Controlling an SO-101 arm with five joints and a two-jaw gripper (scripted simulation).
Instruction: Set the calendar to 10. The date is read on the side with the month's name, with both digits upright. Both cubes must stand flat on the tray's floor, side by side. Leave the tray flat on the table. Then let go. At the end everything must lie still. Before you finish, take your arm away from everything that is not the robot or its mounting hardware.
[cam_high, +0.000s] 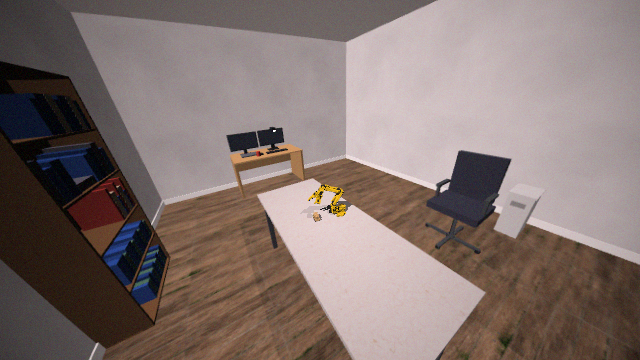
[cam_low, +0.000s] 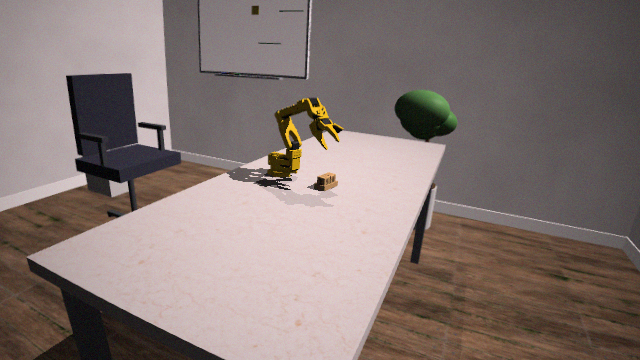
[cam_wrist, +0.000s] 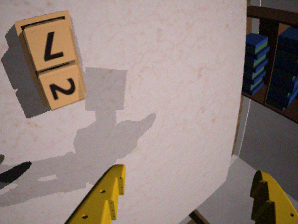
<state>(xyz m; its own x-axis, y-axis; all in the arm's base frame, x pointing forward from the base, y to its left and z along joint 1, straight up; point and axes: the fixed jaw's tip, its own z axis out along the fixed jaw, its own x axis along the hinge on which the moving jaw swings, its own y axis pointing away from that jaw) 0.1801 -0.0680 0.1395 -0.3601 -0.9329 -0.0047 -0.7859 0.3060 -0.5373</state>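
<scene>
The small wooden calendar tray (cam_low: 327, 187) (cam_wrist: 40, 20) stands flat on the white table (cam_low: 250, 250) (cam_high: 375, 280), close to the arm's base. Two wooden cubes stand in it side by side. In the wrist view their top faces show a turned 7 on one cube (cam_wrist: 49, 46) and a 2 on the other cube (cam_wrist: 63, 87). The side with the month's name is too small to read. My yellow gripper (cam_low: 331, 134) (cam_high: 314, 199) (cam_wrist: 189, 176) hangs high above the table, beside the tray and well apart from it. Its fingers are open with nothing between them.
The arm's base (cam_low: 284, 162) sits on the table left of the tray. An office chair (cam_low: 112, 145), a green plant (cam_low: 425, 115) and a bookshelf (cam_high: 70, 200) stand on the floor away from the table. The table edge shows at the right of the wrist view.
</scene>
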